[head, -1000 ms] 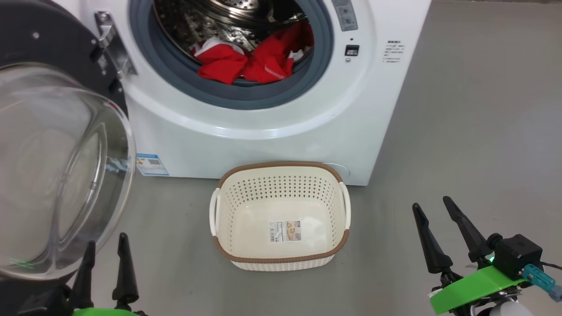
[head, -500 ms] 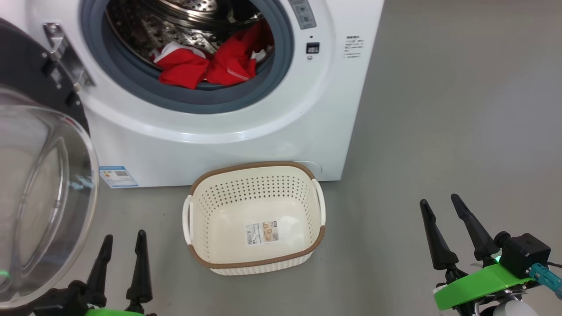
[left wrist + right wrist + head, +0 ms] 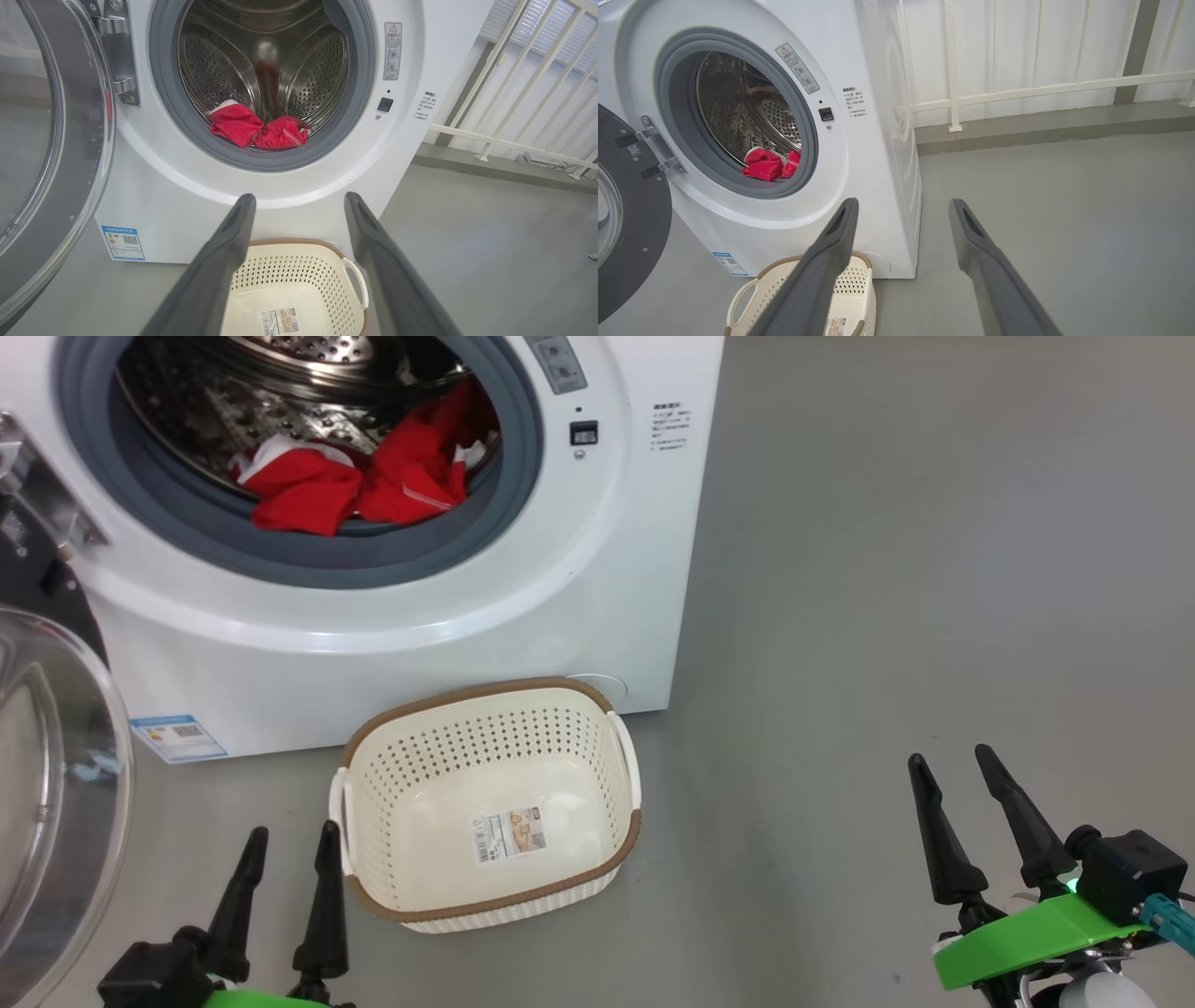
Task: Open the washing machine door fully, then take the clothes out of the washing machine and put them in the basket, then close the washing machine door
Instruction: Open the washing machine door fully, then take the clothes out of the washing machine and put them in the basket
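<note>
Door open, clear glass bowl. Crumpled red clothes at front lip of perforated steel drum. Perforated cream basket, brown rim, on grey floor. L gripper, R gripper: fingers apart.

Floor: smooth grey, running off to the right in the head view.
Railing: white uprights and a cross rail along the back, seen from both wrists.
Kerb: low grey step beneath the railing.
Wall: white panelling behind the bars.
</note>
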You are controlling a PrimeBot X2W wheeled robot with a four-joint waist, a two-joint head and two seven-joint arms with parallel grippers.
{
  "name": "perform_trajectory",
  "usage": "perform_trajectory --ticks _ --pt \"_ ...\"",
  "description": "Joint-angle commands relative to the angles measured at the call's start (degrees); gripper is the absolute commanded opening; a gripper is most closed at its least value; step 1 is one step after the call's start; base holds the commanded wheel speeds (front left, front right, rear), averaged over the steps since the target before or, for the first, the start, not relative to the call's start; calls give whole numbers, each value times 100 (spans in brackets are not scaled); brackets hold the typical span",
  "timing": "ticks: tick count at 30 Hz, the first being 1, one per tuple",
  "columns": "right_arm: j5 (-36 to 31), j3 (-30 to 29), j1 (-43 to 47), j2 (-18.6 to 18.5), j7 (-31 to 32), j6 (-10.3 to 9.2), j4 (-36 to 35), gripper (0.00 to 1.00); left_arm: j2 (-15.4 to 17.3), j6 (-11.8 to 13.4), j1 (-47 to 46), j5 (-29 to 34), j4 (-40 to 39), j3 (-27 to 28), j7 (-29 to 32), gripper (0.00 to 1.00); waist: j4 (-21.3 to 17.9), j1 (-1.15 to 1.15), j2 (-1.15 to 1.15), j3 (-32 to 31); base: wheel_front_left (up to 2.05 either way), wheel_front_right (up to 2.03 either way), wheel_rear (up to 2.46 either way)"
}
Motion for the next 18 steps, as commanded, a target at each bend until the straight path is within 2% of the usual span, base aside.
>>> perform_trajectory --ticks 1,18 --pt "8 81 6 -31 -37 43 -134 100 97 -31 -121 85 -147 140 -45 100 -58 0 0 15 0 0 0" --pt "2 30 -24 22 -37 43 -137 100 97 -31 -200 101 -111 83 -45 100 -96 0 0 43 0 0 0"
